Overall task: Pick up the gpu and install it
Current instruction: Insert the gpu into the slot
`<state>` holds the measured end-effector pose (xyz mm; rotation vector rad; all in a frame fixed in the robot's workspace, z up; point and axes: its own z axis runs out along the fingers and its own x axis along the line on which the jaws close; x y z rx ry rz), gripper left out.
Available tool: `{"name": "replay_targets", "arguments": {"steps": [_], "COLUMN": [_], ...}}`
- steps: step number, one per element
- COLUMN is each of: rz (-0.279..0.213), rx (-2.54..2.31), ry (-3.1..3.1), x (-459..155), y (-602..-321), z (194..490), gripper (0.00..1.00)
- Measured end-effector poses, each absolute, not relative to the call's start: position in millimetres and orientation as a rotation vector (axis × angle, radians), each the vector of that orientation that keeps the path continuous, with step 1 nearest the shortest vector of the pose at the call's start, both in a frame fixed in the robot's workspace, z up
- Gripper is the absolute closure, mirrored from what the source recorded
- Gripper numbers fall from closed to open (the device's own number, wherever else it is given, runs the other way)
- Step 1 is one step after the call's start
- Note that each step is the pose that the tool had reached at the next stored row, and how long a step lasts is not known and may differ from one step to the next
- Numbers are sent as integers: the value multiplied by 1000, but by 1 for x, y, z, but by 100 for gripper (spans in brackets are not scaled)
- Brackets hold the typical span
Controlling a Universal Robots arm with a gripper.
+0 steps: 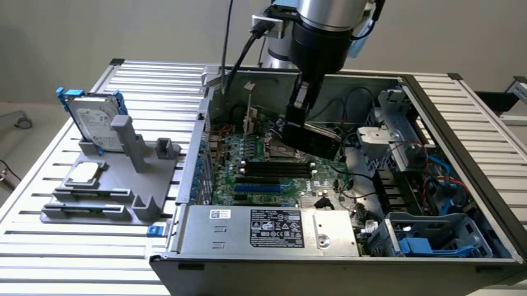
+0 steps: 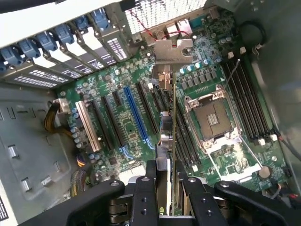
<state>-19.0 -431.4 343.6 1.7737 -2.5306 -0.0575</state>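
Gripping the gpu [image 1: 319, 142] – pincer [image 2: 167, 194] is clenched on its top edge, one finger on each face. The card hangs straight below it, edge-down, inside the open computer case [image 1: 461, 117].

Key relation: in the wrist view the card's long axis runs at a slight angle to the expansion slots, with the silver bracket end pointing at the rear slot covers [image 2: 89, 52]. Its lower edge sits over the black slots between the blue slot [image 2: 136, 115] and the empty processor socket [image 2: 212, 115]. Exactly which slot, I can't tell. It looks above the motherboard [image 1: 247, 160], not yet seated – judgement only.

Memory slots [image 2: 249, 99] are on both sides of the socket, the near ones right by the card.

The case also holds the power supply [image 1: 272, 229] along its near edge and a blue drive cage [image 1: 428, 237] in the corner.

Outside the case, on the desk [image 1: 49, 259], a grey stand [image 1: 123, 185] holds one hard drive [image 1: 92, 120] upright and a small square processor chip lying flat.
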Motion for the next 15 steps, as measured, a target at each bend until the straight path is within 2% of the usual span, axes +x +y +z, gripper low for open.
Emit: {"name": "replay_targets", "arguments": {"steps": [15], "rz": [-59], "rx": [2105], "ry": [-2268], "x": [-19], "y": [-431], "z": [333], "gripper": [74]}}
